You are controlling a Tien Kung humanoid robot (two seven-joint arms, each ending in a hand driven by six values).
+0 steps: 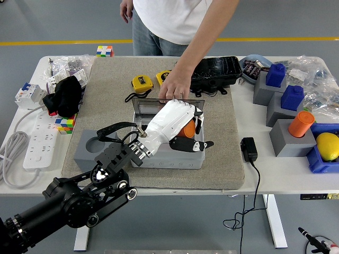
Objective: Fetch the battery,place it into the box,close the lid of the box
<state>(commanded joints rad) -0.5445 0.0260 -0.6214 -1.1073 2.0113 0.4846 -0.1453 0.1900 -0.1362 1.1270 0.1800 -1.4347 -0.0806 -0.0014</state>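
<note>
My left hand (184, 126), white with black fingertips, is shut on the orange battery (187, 129) and hangs over the inside of the open grey box (175, 159) on the tan mat. Only part of the battery shows between the fingers. The box's clear lid (145, 105) stands up at its far edge. A person's hand (174, 84) rests on the lid's top edge from across the table. My right hand just shows at the bottom right corner of the view.
A grey block with a round hole (87, 151) sits left of the box. Behind it lie yellow tape measures (142, 83) and a black case (216, 71). A black charger (249, 149) lies right of the mat. Blue-topped blocks, an orange cylinder (301, 124) and a lemon (328, 145) crowd the right.
</note>
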